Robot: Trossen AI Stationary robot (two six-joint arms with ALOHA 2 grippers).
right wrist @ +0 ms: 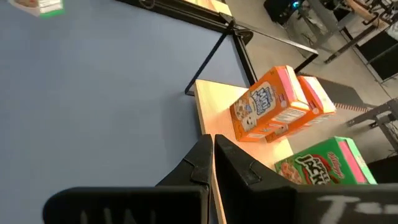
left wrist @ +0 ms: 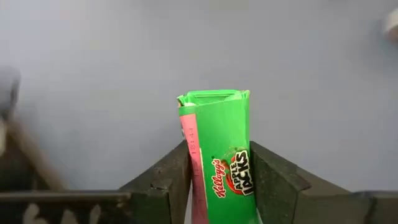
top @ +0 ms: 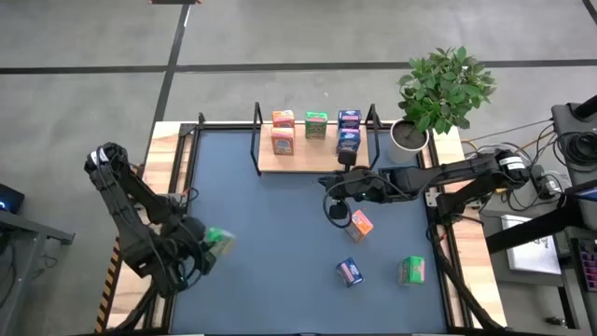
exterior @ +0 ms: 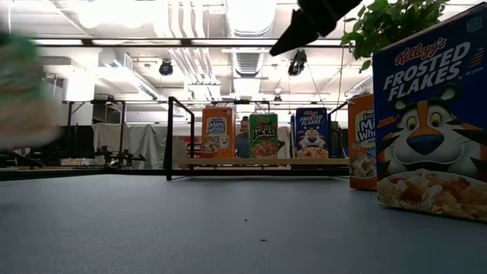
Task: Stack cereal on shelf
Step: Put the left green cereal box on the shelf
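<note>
My left gripper [top: 211, 245] is over the table's near left part, shut on a green cereal box [left wrist: 217, 155], which shows blurred at the left of the low view [exterior: 19, 91]. The shelf [top: 312, 161], a light-wood board in a black frame, stands at the far middle. On it stand orange [top: 283, 131], green [top: 316, 124] and blue [top: 349, 131] boxes. My right gripper [right wrist: 212, 155] is shut on nothing and hovers at the shelf's front edge [top: 340, 187]. Loose orange [top: 360, 224], blue [top: 349, 272] and green [top: 411, 271] boxes rest on the table. My left gripper pinches the green box between its two fingers, one on the pink-striped narrow side [left wrist: 194, 180] and one on the opposite side. The fingers slant downward and lie along the box, whose flap end [left wrist: 214, 96] points away from the wrist. It is lifted clear of the table.
A potted plant [top: 446, 89] stands at the table's far right corner, beside the shelf. The black frame posts [top: 256, 140] rise at the shelf's ends. Bare blue-grey tabletop [top: 270, 233] lies between my left gripper and the loose boxes.
</note>
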